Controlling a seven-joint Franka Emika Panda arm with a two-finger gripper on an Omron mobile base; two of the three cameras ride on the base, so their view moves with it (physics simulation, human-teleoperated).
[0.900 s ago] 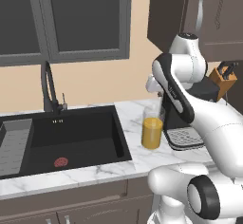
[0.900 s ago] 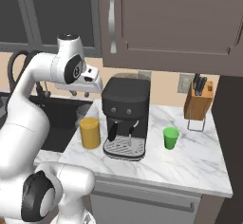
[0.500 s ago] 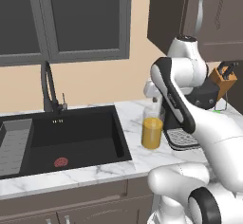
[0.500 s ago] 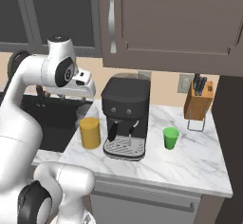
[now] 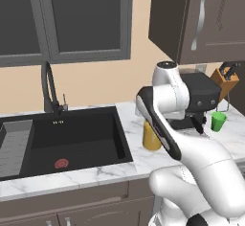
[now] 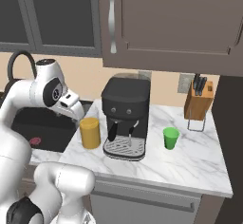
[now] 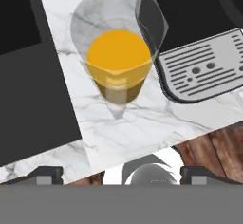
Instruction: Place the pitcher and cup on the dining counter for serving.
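Marble counter carrying sink on one side, black coffee machine in the middle. Pitcher standing upright just beside the machine, sink side, juice inside; cup sitting on the machine's other side, near the knife block. Gripper hanging above the pitcher, fingers spread wide, gripping nothing
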